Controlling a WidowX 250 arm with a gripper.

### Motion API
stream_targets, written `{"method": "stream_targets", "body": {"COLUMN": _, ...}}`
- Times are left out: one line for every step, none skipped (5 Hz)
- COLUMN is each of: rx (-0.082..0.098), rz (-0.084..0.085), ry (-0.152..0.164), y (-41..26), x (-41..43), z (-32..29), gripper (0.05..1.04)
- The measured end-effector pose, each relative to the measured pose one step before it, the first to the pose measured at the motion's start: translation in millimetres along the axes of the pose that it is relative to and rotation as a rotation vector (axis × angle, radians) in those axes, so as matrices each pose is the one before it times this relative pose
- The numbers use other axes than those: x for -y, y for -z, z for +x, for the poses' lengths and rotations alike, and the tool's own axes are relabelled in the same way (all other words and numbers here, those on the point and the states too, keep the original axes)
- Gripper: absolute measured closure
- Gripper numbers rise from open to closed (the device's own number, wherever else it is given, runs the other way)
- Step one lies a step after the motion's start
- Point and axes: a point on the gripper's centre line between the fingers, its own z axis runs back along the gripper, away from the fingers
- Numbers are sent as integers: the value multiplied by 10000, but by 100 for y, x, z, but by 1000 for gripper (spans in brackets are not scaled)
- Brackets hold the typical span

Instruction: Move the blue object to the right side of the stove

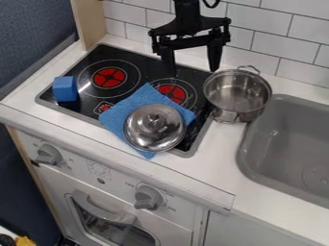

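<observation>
Fingers of the black gripper (192, 71) are spread wide from each other, and the gripper hangs down above the back part of the black stove top (96, 53). Blue block (65, 89), which is the thing of the task, sits at the left end of this stove top, beside the left red burner (110, 77). Blue cloth (119, 118) lies partly across the middle and front of the stove top, with a metal lid (154, 127) upon it, and a steel pot (236, 94) stands between the right red burner (172, 92) and the gray sink (286, 144).
</observation>
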Motion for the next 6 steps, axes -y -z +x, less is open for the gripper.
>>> {"method": "stream_targets", "body": {"rx": -310, "rz": 165, "ry": -33, "y": 1120, "x": -281, "z": -296, "gripper": 83}}
{"method": "stream_targets", "body": {"rx": -120, "rz": 126, "ry": -269, "y": 41, "x": -1451, "z": 196, "gripper": 83}}
{"method": "stream_targets", "body": {"rx": 505, "rz": 263, "ry": -320, "y": -1331, "x": -2566, "z": 431, "gripper": 83}}
{"method": "stream_targets", "body": {"rx": 187, "rz": 126, "ry": -436, "y": -684, "x": -3293, "z": 169, "gripper": 83}}
{"method": "stream_targets", "body": {"rx": 208, "rz": 177, "ry": -575, "y": -890, "x": -4760, "z": 40, "gripper": 83}}
{"method": "stream_targets", "body": {"rx": -66, "rz": 140, "ry": -580, "y": -231, "x": -4926, "z": 938, "gripper": 83}}
